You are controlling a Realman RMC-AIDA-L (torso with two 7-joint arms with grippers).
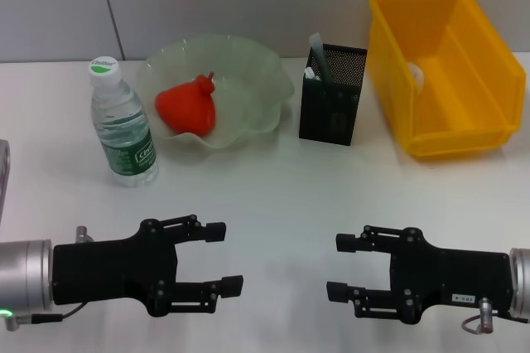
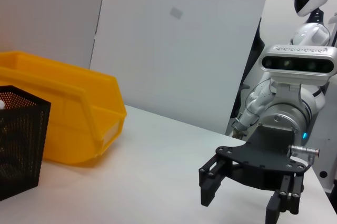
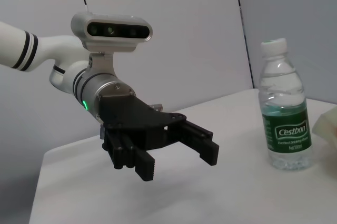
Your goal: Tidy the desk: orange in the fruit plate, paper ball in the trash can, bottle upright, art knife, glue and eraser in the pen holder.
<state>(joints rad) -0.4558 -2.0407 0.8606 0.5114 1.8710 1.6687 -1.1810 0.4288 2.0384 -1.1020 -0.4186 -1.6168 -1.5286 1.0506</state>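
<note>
While both arms hover low over the near edge of the white desk (image 1: 273, 204), everything to be tidied sits along the far side. The left gripper (image 1: 229, 258) points inward from the robot's left, its two black fingers spread apart and grasping nothing. The right gripper (image 1: 341, 268) mirrors it from the robot's right, fingers likewise parted and empty. The two grippers face each other with a bare stretch of desk between them.

Farthest to the left stands the bottle (image 1: 120, 124), upright, clear plastic with a dark green label and a white cap marked green. Just beside it, toward the middle, is the fruit plate (image 1: 248, 79), a pale green translucent bowl with a wavy rim. The red-orange orange (image 1: 188, 106) rests inside it, stem nub pointing up.

Right of the plate stands the pen holder (image 1: 331, 108), a black mesh box with a pale, slim item sticking up from its near-left corner; what that item is cannot be told. Farthest right is the trash can (image 1: 447, 71), a large yellow bin, close beside the pen holder. A small white wad, the paper ball (image 1: 415, 76), shows inside it against the wall nearest the pen holder.
</note>
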